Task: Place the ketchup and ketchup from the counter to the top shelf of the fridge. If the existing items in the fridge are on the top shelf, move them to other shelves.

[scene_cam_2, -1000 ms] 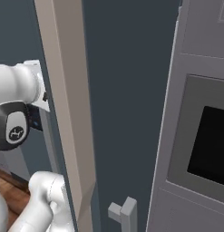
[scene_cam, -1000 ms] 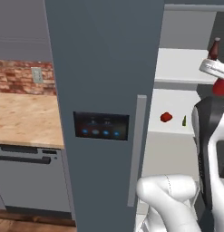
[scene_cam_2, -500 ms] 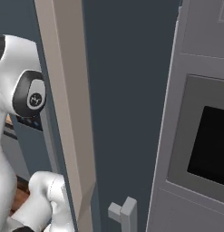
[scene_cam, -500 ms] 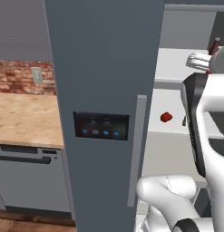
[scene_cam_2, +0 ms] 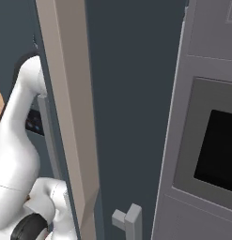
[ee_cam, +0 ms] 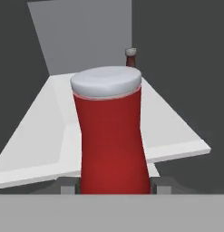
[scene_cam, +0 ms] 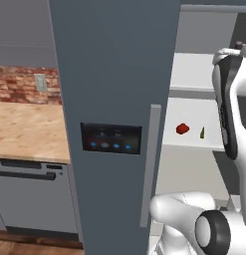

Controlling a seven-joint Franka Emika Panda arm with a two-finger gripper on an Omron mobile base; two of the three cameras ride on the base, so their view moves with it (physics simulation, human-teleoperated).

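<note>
Hand view has the bright red ketchup bottle (ee_cam: 111,136) front and center, white cap up, standing upright with the claw (ee_cam: 114,186) clamped on its lower body; you can see a grey fingertip (ee_cam: 68,186) poking out at each side of the base, at roughly 7 and 5 o'clock. The bottle sits over the front edge of a flat white shelf (ee_cam: 36,136) inside the fridge; can't tell if it's touching down or hanging just above. Further back on that same shelf, at about 1 o'clock from the white cap, stands the darker ketchup bottle (ee_cam: 130,58), well apart from the held one.

From the left base view, the slate-grey fridge door (scene_cam: 114,89) with its black panel of blue lights (scene_cam: 110,138) fills the middle, long handle (scene_cam: 149,164) at the panel's 3 o'clock. On a lower white shelf (scene_cam: 194,112) there's a small red lump (scene_cam: 182,128) with a tiny dark-green thing (scene_cam: 202,132) just beside it at 3 o'clock. The wood-grain tabletop (scene_cam: 25,129) lies at 9 o'clock of the door.
</note>
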